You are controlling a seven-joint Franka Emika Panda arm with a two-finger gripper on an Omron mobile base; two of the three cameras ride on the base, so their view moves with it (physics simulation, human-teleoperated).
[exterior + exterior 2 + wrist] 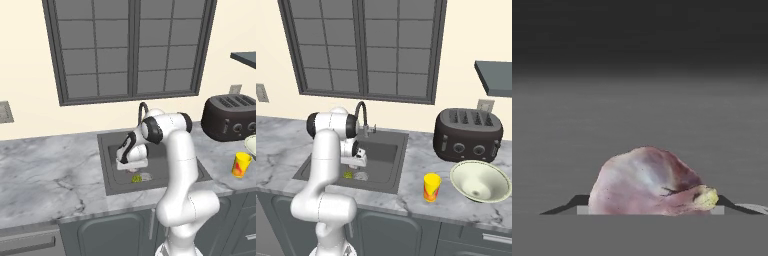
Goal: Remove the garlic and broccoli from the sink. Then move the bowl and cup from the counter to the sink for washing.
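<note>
Left base view: the arm bends down into the sink [111, 150] at the middle of the frame, and its hand [131, 169] hangs low over the basin floor. Just below the hand lies the broccoli [136, 178], a yellow-green speck next to the pale drain disc [146, 176]. The garlic is hidden under the hand here. The cup [241, 164] stands on the worktop [45, 170] at the right edge, with the bowl [251, 145] cut off by the frame just above it.

Right base view: the hand [358, 165] is in the lower left of the sink [391, 160], with the broccoli [348, 174] and drain disc [360, 175] right beneath it. The cup [431, 187] and bowl [479, 181] sit close together at the lower right, in front of the toaster [468, 134].

Hand view: the garlic [649, 182] sits low in the centre, very close, lying on its side with its yellowish tip pointing right. The fingertips show at the bottom of the frame, one on each side of the garlic, open about as wide as the bulb, but I cannot tell whether the hand touches the bulb.

Handling, as a judgement: the garlic looks light and fairly firm, but its rounded, papery skin would probably let it roll or squirt out of a pinch. The widest part of the body seems the best hold, across the bulb and not along it, clear of the tapering tip. The broccoli looks light too, with a crumbly top; its stalk is the firmer place to take.
</note>
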